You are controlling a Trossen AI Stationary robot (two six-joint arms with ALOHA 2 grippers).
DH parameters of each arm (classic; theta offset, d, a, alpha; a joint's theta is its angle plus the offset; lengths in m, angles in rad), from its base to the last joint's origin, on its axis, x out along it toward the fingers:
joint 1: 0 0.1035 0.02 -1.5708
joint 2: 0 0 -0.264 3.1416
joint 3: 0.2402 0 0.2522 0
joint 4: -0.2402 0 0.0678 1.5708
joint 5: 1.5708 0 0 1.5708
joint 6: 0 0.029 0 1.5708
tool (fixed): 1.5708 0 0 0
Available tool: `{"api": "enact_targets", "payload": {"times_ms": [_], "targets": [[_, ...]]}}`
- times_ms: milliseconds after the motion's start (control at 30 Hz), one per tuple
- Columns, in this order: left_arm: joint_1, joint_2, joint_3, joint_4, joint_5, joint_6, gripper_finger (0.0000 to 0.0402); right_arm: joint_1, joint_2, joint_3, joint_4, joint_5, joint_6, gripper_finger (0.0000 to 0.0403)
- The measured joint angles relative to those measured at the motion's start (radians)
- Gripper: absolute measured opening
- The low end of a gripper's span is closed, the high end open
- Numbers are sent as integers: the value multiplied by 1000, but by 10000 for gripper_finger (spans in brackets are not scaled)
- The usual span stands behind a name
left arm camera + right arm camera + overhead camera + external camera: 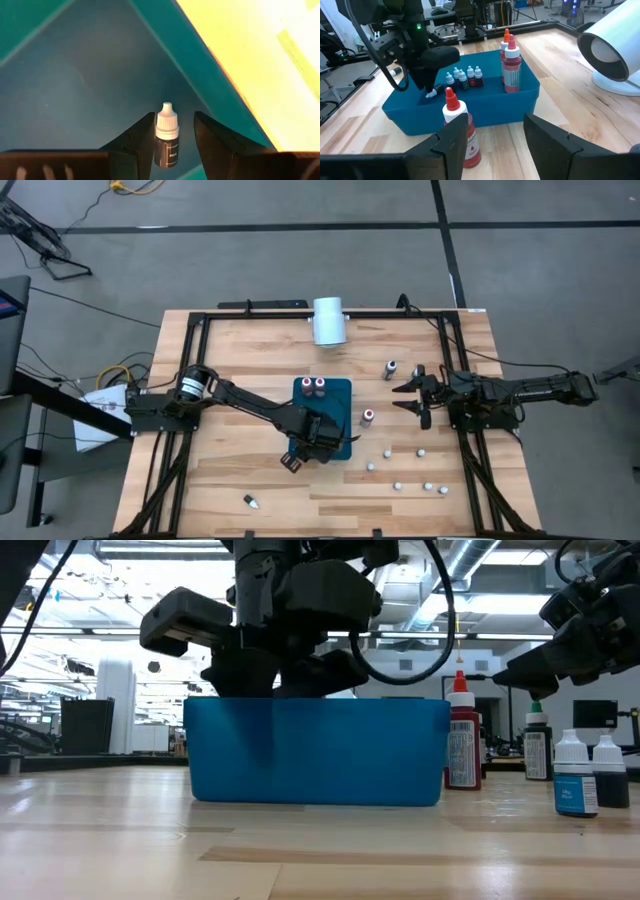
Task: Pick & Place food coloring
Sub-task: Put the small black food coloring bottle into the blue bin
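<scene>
Your left pincer [172, 142] grips a small dark bottle [166, 135] inside the blue bin [90, 75], mid-bench: release next. Right pincer [492, 145] waits open by the right edge.

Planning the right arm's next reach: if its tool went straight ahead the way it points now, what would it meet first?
Most likely the red-capped food coloring bottle standing on the table between the open right tool and the blue bin, slightly off-centre, so depth is uncertain.

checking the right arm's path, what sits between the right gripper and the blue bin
A red-capped food coloring bottle stands between the right gripper and the blue bin, shown in the right wrist view.
</scene>
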Motion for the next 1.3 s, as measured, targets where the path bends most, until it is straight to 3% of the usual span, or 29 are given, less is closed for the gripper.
{"api": "enact_targets", "payload": {"times_ms": [667, 1300], "targets": [[8, 12, -13, 0, 3, -31, 128, 0, 0, 0, -1, 0, 0, 184], [7, 12, -13, 0, -43, 61, 128, 0, 0, 0, -1, 0, 0, 184]]}}
